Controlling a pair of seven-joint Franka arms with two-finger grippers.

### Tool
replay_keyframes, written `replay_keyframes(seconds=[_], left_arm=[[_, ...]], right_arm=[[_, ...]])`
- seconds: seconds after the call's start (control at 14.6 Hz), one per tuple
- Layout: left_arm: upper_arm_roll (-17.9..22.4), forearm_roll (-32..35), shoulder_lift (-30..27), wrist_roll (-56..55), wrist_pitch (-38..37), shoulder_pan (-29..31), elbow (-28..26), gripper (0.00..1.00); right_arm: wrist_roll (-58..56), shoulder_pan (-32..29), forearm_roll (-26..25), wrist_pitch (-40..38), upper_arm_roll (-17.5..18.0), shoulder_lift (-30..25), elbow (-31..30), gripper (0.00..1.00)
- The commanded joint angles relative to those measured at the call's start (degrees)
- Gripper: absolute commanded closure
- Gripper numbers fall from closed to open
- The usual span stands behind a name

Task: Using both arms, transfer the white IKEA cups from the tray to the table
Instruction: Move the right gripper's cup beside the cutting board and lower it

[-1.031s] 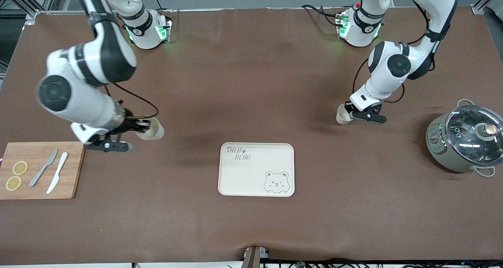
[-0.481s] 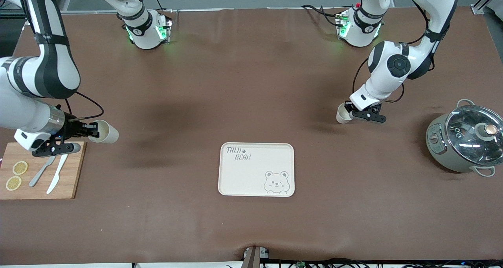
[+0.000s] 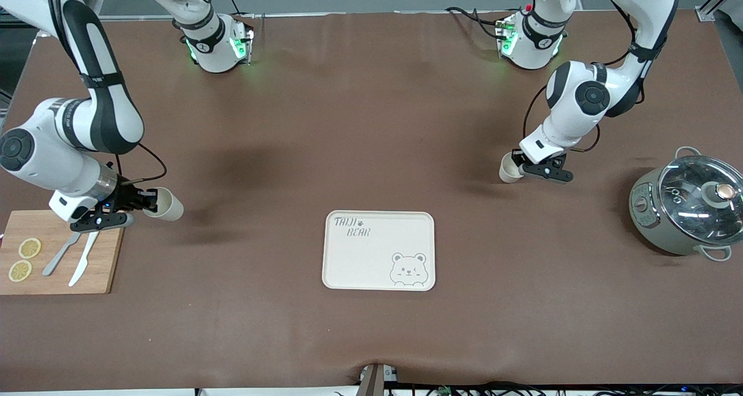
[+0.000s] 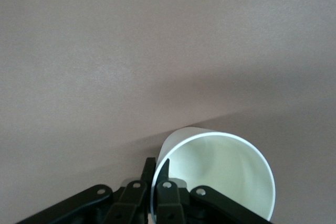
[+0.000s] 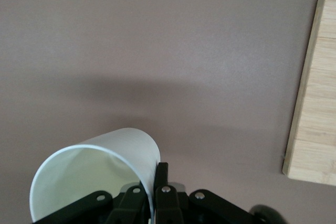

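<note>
From the front, the tray [image 3: 378,251] sits bare mid-counter [image 3: 360,123] while the right tool [image 3: 142,203] pinches one cup [image 3: 164,204] by its rim just off the cutting board [image 3: 58,251], and the left tool [image 3: 525,168] grips the other cup [image 3: 509,168] low over the counter, between the tray and the pot [image 3: 688,207]. Left wrist view: fingers [image 4: 160,190] clamp the thin wall of a tilted cup [image 4: 218,174], so letting go early could tip it over. Right wrist view: same rim pinch on its cup [image 5: 94,174], with the board's edge [image 5: 310,87] close enough to clip, I'd guess.

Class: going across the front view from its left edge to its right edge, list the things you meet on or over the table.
Cutting board → cup in right gripper → tray → cup in left gripper → pot.
</note>
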Motion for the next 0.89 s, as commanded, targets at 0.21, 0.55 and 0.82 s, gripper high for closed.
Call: replay_keyframes(seconds=[0.21,0.55,0.82], left_arm=[[-1.1,-5.2,0.2,6.5,0.8,1.0,-0.6,1.00],[-1.0,-8.9,0.3,12.1,0.8,1.1,-0.5,0.46],[-0.9,-9.2,0.2,15.1,0.7,1.1,-0.3,0.00]], right_arm=[[-3.1,-2.7,0.3,6.4,1.1,3.5,-0.8,1.00],[-2.9,-2.8,1.4,9.0,1.2,5.6,-0.8,1.00],[-3.0,-2.7,2.4,11.2,1.3,7.4,-0.6,1.00]])
